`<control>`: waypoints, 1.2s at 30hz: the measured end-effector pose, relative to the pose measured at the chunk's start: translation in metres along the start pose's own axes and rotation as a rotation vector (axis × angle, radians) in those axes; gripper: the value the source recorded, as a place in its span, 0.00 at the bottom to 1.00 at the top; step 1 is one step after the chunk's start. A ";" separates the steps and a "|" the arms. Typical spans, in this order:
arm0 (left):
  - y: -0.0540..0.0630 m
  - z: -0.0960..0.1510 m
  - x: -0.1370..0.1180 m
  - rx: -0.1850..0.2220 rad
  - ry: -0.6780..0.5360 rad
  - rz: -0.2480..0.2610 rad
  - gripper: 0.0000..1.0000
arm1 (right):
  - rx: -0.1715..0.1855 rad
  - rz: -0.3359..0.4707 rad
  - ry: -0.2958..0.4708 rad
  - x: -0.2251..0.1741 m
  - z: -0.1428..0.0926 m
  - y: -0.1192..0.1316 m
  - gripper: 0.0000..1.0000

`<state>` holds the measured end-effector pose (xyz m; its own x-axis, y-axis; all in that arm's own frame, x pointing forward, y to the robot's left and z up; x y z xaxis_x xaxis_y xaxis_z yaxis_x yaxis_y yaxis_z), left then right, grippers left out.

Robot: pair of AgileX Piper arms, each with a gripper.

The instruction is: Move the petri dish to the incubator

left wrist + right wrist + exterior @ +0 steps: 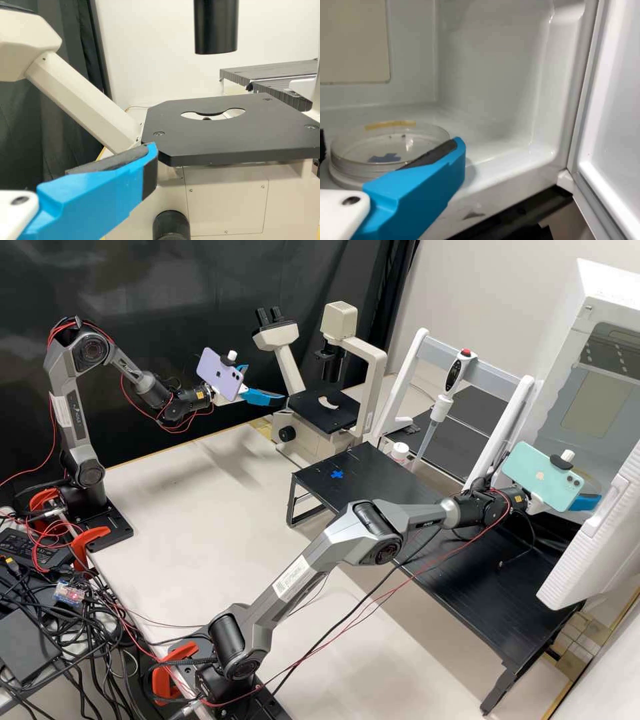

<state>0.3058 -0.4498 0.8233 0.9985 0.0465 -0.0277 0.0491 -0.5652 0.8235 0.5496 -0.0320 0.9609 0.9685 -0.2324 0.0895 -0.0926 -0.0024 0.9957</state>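
The high view looks from well back, forward and down on the bench [200,507]. The left wrist view faces the microscope [250,137] close up; the right wrist view looks nearly into the incubator [490,75] (the high view shares both).

White incubator [603,281], cream microscope [375,363]
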 end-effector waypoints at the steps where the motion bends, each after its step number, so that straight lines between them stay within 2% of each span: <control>1: 0.000 0.000 0.000 0.000 0.000 0.000 1.00 | 0.014 0.002 0.004 -0.001 0.000 -0.001 1.00; 5: 0.000 0.000 0.000 0.000 0.000 0.000 1.00 | 0.031 0.015 0.011 -0.009 0.003 -0.002 1.00; 10: 0.000 0.000 0.000 0.000 0.000 0.000 1.00 | 0.020 0.030 0.010 -0.026 0.010 0.004 1.00; 16: 0.000 0.000 0.000 0.000 0.000 0.000 1.00 | 0.093 0.089 -0.002 -0.069 0.028 0.015 1.00; 21: 0.000 0.000 0.000 0.000 0.000 0.000 1.00 | 0.089 0.151 0.009 -0.114 0.037 0.021 1.00; 24: 0.000 0.000 0.000 0.000 0.000 0.000 1.00 | 0.087 0.178 0.029 -0.145 0.042 0.016 1.00; 27: 0.000 0.000 0.000 0.000 0.000 0.000 1.00 | 0.087 0.194 0.064 -0.173 0.041 0.011 1.00; 33: 0.000 0.000 0.000 0.000 0.000 0.000 1.00 | 0.056 0.250 0.217 -0.238 0.029 0.001 1.00; 36: 0.000 0.000 0.000 0.000 0.000 0.000 1.00 | 0.056 0.280 0.294 -0.275 0.022 -0.008 1.00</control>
<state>0.3058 -0.4498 0.8233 0.9985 0.0465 -0.0277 0.0491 -0.5652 0.8235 0.2791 0.0103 0.9275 0.9283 0.0563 0.3676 -0.3662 -0.0332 0.9299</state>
